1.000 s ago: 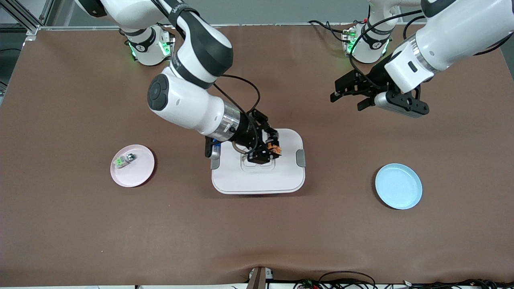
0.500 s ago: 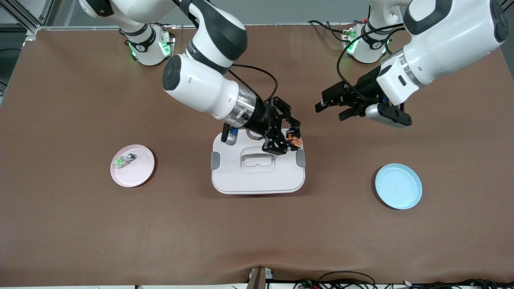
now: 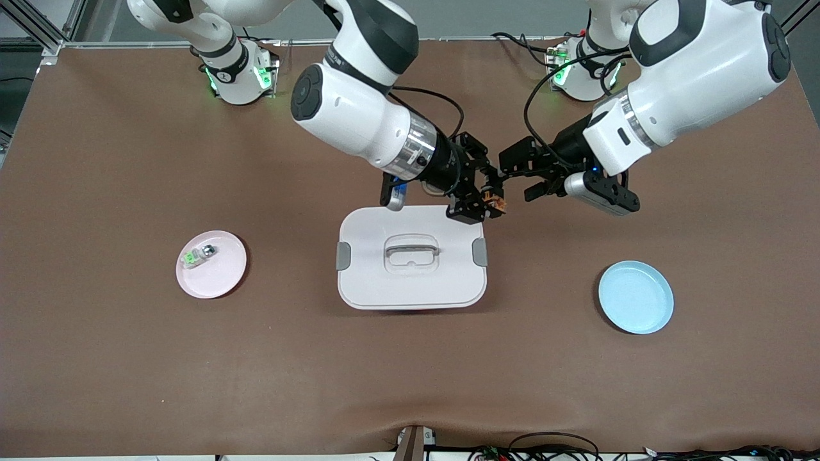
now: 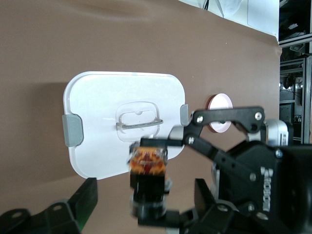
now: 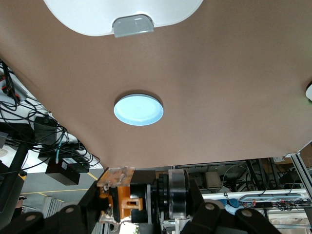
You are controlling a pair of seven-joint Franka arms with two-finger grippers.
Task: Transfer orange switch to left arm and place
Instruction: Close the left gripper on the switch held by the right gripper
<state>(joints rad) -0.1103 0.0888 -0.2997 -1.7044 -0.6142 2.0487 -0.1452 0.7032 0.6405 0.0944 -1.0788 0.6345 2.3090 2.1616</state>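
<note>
both tools have met above one box (image 3: 410, 256): right tool (image 3: 488, 197) grips one orange switch (image 3: 494, 203), left tool (image 3: 520, 174) open around it.

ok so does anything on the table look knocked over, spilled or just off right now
Nothing stands out. The box sits flat with its lid on, the pink plate holds a small green switch, and the blue plate lies flat. The orange switch is up in the right claw, beside the left claw.
</note>
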